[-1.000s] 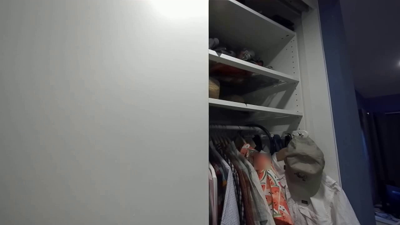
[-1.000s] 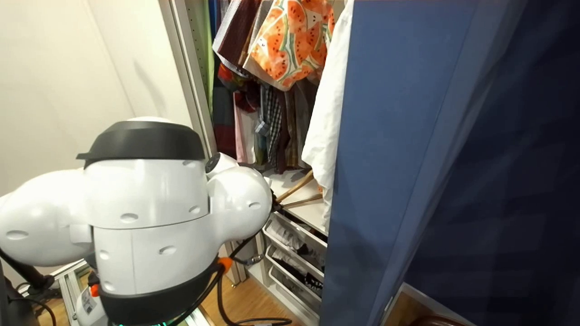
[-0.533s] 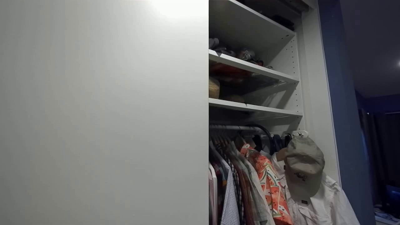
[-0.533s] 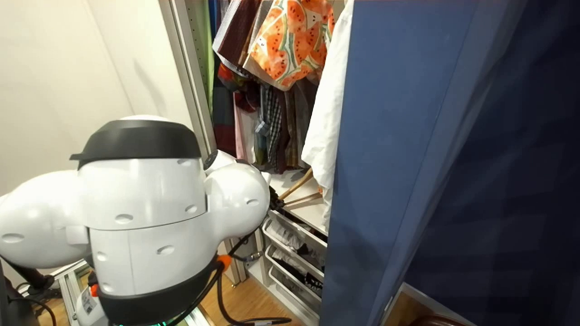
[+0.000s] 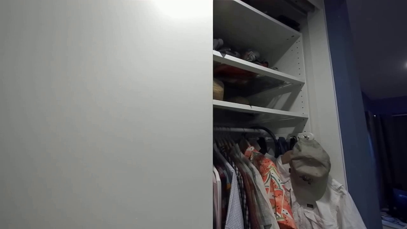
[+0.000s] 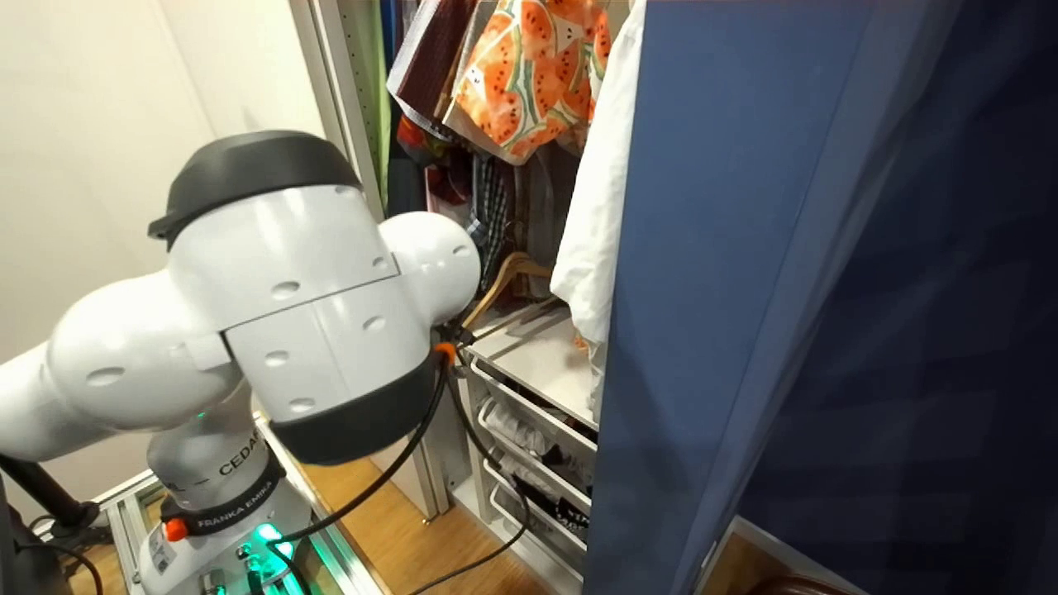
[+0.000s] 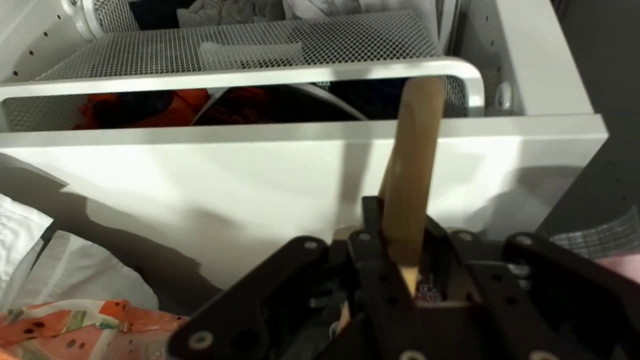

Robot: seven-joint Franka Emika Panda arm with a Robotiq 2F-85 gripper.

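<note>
Here, our gripper (image 7: 404,235) has its jaws pinching the wooden hanger (image 7: 417,145), whose end points to twelve o'clock across the white shelf (image 7: 240,185) in the wrist view; we judge it light, stiff, smooth, best held mid-span.

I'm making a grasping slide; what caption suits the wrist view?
Gripper closed on a wooden hanger, seen against a white shelf and mesh drawer.
</note>
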